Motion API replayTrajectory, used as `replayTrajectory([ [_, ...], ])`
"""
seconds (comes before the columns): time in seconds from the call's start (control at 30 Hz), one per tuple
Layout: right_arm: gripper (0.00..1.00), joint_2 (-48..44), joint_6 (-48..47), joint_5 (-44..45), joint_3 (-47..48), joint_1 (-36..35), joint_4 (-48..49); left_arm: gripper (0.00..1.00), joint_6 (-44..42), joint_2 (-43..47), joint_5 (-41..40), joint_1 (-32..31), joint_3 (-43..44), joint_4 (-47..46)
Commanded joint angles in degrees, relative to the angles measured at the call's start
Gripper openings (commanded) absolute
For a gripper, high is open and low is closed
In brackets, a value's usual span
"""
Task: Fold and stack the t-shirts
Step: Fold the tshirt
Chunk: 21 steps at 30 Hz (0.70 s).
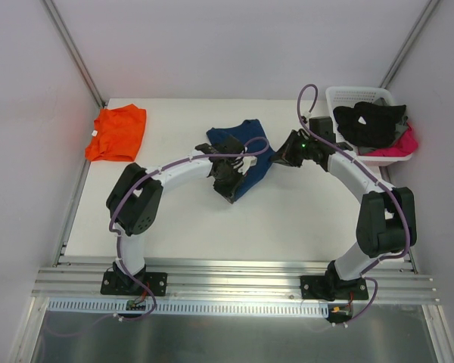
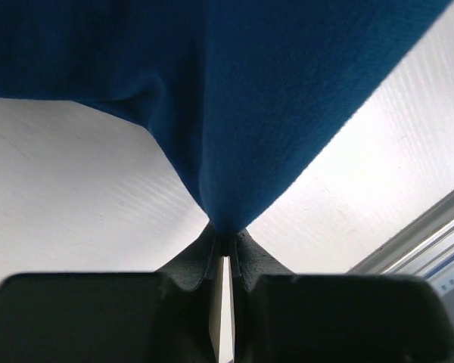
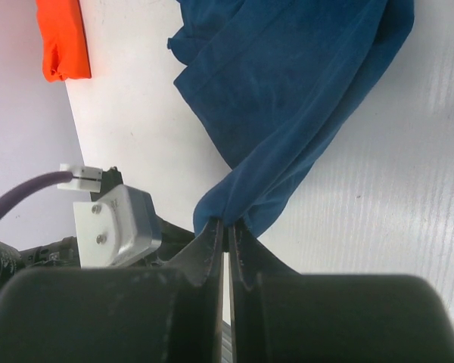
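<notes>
White basket (image 1: 335, 102) held a black garment (image 1: 367, 122) and a pink garment (image 1: 405, 142); left gripper (image 2: 225, 236) and right gripper (image 3: 227, 225) each pinched the navy t-shirt (image 1: 246, 136).

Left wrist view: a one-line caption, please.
Left claw shut on a pinch of navy shirt, white table showing on either side.

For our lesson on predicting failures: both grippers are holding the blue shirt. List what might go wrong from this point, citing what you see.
1. The left gripper and right gripper each pinch only a small tuck of the navy t-shirt at their very tips. Pulling it taut could slip it free.
2. The shirt lies bunched on itself rather than spread flat, so a fold made now may come out crooked.
</notes>
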<state>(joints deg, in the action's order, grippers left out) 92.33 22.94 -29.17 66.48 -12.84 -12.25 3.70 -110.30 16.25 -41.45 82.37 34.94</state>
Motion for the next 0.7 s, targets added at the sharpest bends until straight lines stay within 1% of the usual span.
replayTrajectory([
  [0.0, 0.00, -1.4, 0.0, 0.0, 1.5, 0.4, 2.1, 0.00, -0.2, 2.2, 0.3, -1.2, 2.3, 0.1],
  [0.17, 0.00, -1.8, -0.1, 0.2, 1.3, 0.5, 1.4, 0.00, -0.5, 3.4, -0.5, -1.1, 1.7, 0.2],
  [0.27, 0.00, -2.7, -0.7, 0.3, 1.1, 0.5, 0.2, 0.00, -1.7, 6.7, -2.0, -1.0, 0.1, 0.4],
  [0.4, 0.00, -4.8, -1.1, -0.4, -1.0, 0.4, -0.9, 0.00, -4.4, 13.6, -2.7, -0.7, -2.3, 1.3],
  [0.5, 0.00, -6.0, -1.0, -0.5, -2.4, 0.4, -1.4, 0.00, -5.0, 16.3, -2.7, -0.7, -3.8, 2.5],
  [0.67, 0.00, -8.0, -1.1, -0.7, -4.3, -0.2, -2.3, 0.00, -5.6, 18.3, -2.6, -0.6, -4.8, 3.6],
])
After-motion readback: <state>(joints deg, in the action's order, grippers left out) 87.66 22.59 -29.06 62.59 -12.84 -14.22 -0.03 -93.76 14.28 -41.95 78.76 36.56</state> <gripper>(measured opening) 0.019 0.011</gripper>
